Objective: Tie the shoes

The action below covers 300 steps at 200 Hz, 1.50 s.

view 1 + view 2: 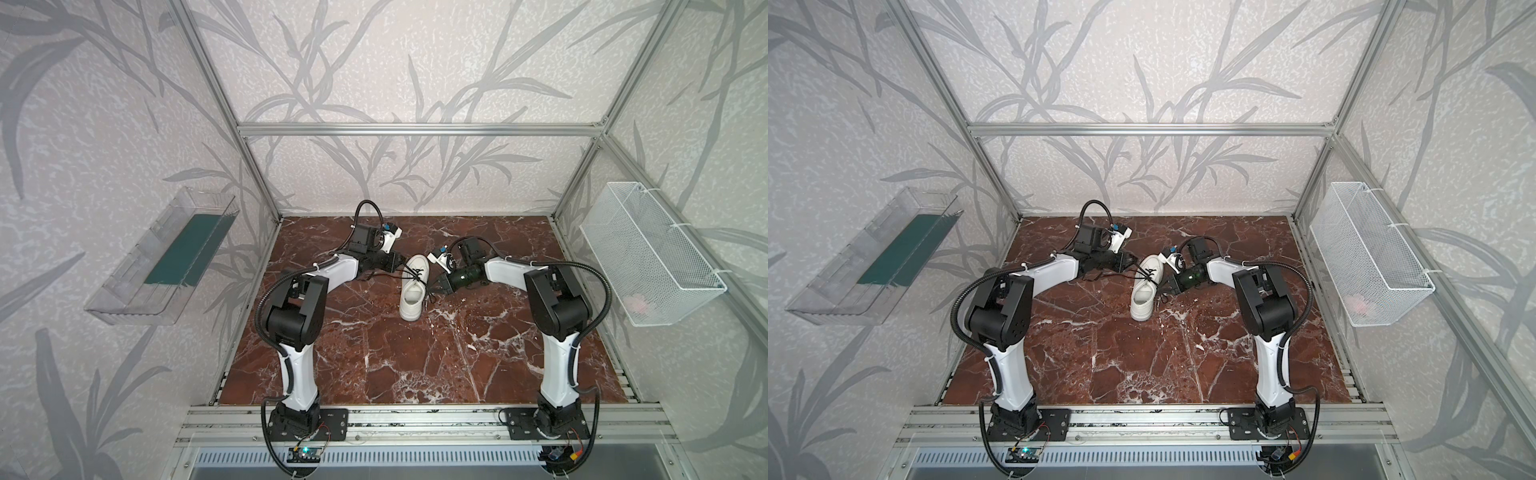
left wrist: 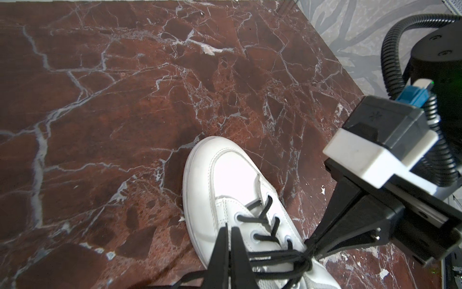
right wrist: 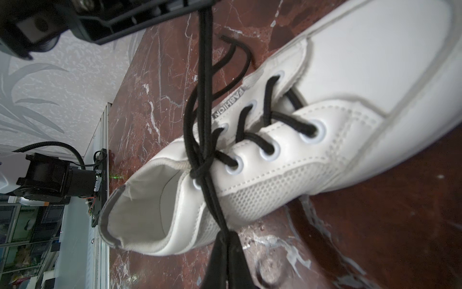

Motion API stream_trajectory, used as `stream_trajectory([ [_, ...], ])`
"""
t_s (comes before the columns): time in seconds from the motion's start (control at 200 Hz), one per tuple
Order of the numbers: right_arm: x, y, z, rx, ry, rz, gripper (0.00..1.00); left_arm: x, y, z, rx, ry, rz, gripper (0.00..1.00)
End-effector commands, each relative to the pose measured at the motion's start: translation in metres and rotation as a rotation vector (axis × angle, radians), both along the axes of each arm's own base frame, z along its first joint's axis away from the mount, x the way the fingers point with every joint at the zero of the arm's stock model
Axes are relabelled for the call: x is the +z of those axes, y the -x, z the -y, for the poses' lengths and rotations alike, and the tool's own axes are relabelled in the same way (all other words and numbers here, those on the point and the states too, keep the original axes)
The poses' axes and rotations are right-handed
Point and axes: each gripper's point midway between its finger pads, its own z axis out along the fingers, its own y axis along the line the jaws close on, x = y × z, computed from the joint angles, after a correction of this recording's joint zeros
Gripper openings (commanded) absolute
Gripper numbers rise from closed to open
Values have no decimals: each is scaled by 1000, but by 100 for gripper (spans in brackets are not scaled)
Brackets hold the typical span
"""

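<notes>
Sneaker (image 1: 412,291) | left gripper (image 2: 230,228) pinched together on black laces (image 3: 201,172) | right gripper (image 3: 226,237) clamped on them too (strands taut over the tongue) | shoe upright mid table (image 1: 374,357), between both arms, toe at far side

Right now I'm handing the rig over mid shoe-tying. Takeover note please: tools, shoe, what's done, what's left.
Left tool: shut on the laces, on its own arm's side of the sneaker.
Right tool: shut on the laces too, on the opposite side.
Sneaker: sole down mid table, toe toward the back wall.
Done: the laces meet in a knot over the top eyelets, strands taut between the two tools.
Left: probably pull snug, check that a bow holds, then open both tools. Whether loops are formed I cannot tell.
</notes>
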Motion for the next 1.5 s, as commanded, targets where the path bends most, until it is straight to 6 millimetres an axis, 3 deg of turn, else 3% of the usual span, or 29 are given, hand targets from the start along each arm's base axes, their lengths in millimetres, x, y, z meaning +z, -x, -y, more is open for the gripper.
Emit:
stream_trajectory([
  [0.0, -2, 9, 11, -11, 39, -26, 0, 16, -6, -12, 38, -17, 50, 0],
  [0.41, -6, 12, 16, -24, 71, -36, 0, -1, -18, -24, 84, -32, 26, 0],
  [0.49, -3, 15, 12, -8, 50, -37, 0, 1, -15, -21, 68, -16, 16, 0],
  [0.55, 3, 16, 7, 14, 27, -38, 0, 8, -4, -7, -4, 20, -5, 0],
  [0.58, 8, 16, 4, 24, 5, -44, 14, 9, 3, -2, -34, 21, -12, 0],
  [0.635, 17, 16, 2, 36, -18, -46, 37, 13, 10, 2, -44, 18, -9, 18],
  [0.715, 24, 17, 5, 44, -4, -27, 52, 17, 14, 1, -23, 34, 2, 39],
  [0.755, 27, 17, 8, 42, 8, -21, 56, 19, 15, 0, -16, 41, 7, 45],
  [0.855, 28, 17, 20, 24, 39, -24, 61, 23, 11, -12, 56, 31, 16, 49],
  [1.07, 42, 22, 40, -13, 92, 50, 63, 17, 14, -62, 215, -121, -4, 52],
  [1.28, 65, 15, 48, -34, 143, 165, 63, -12, 40, -87, 45, -442, -60, 50],
  [1.495, 77, 3, 44, -34, 135, 200, 63, -25, 40, -98, -165, -635, 3, 43],
])
